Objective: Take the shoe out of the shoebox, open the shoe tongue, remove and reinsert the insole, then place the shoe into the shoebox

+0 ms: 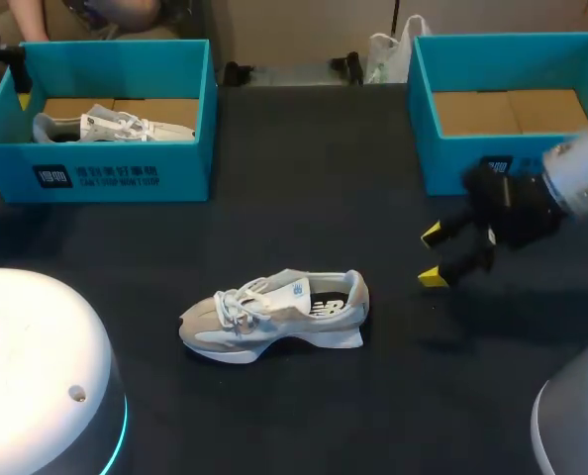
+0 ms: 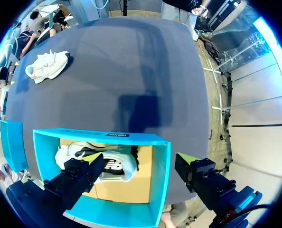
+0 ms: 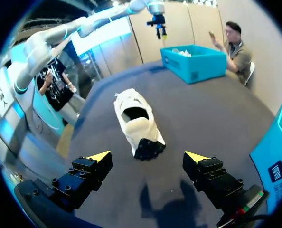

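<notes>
Shoe (image 1: 274,317) likely light, upper soft, sole stiff — close your right gripper (image 1: 434,255), fingers apart, on heel collar; left gripper (image 2: 142,158) also apart.

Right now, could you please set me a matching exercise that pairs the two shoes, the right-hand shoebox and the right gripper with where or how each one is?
Things:
1. loose shoe
2. second shoe
3. right shoebox
4. right gripper

Places or states:
A. lying inside the left shoebox
B. open, holding nothing
C. upright on the table, in front of the two boxes
D. no shoe inside, bare cardboard floor

Pairs: 1-C, 2-A, 3-D, 4-B.
</notes>
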Robot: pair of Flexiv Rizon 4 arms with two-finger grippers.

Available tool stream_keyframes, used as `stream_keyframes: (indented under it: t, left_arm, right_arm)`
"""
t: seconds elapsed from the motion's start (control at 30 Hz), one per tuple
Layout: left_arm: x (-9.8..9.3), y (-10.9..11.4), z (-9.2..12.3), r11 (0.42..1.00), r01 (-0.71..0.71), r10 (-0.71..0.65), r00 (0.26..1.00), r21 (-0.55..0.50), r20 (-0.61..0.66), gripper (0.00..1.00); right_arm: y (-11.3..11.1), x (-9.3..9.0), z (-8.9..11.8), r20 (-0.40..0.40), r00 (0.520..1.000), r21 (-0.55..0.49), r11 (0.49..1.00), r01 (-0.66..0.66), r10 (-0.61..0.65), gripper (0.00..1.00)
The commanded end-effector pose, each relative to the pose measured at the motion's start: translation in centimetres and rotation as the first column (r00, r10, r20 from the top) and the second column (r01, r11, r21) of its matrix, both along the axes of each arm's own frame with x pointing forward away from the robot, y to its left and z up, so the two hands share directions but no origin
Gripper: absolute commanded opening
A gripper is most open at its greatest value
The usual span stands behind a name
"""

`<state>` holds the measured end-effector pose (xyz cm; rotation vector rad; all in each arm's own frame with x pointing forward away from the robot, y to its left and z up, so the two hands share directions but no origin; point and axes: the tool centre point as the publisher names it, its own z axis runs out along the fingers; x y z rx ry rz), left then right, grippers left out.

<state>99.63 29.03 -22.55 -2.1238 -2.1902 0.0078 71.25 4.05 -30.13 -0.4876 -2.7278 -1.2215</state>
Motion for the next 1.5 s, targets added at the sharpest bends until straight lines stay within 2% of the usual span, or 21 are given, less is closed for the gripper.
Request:
stream_keyframes:
  t: [0.03, 0.33, 0.37, 0.47, 0.67, 1.13, 1.33, 1.5]
  left_arm:
    - [-0.1, 0.0, 0.0, 1.000, 0.001, -0.001, 1.000, 0.001, 0.001, 1.00]
    - [-0.1, 0.0, 0.0, 1.000, 0.001, -0.001, 1.000, 0.001, 0.001, 1.00]
    - [-0.1, 0.0, 0.0, 1.000, 0.001, -0.001, 1.000, 0.001, 0.001, 1.00]
    - [-0.1, 0.0, 0.0, 1.000, 0.001, -0.001, 1.000, 0.001, 0.001, 1.00]
    - [-0.1, 0.0, 0.0, 1.000, 0.001, -0.001, 1.000, 0.001, 0.001, 1.00]
    - [-0.1, 0.0, 0.0, 1.000, 0.001, -0.001, 1.000, 0.001, 0.001, 1.00]
    - [-0.1, 0.0, 0.0, 1.000, 0.001, -0.001, 1.000, 0.001, 0.001, 1.00]
    - [-0.1, 0.0, 0.0, 1.000, 0.001, -0.001, 1.000, 0.001, 0.001, 1.00]
  right_arm:
    - [-0.3, -1.3, 0.0, 0.097, 0.988, 0.250, 0.964, 0.096, -0.123, 1.00]
    - [-0.3, -1.3, 0.0, 0.097, 0.988, 0.250, 0.964, 0.096, -0.123, 1.00]
    - [-0.1, -1.2, -0.6, 0.106, 0.994, 0.273, 0.962, 0.009, -0.040, 1.00]
    - [-0.1, -0.9, -2.0, 0.153, 0.988, 0.196, 0.979, -0.050, 0.020, 1.00]
    - [-0.6, -0.9, -3.6, 0.256, 0.960, 0.184, 0.969, -0.162, 0.112, 1.00]
    - [-0.7, -1.0, -3.9, 0.250, 0.962, 0.186, 0.970, -0.156, 0.107, 1.00]
    - [-2.6, -0.7, -8.1, 0.247, 0.968, 0.313, 0.942, -0.123, 0.045, 1.00]
    - [-3.5, -0.6, -9.5, 0.245, 0.970, 0.359, 0.929, -0.092, 0.002, 1.00]
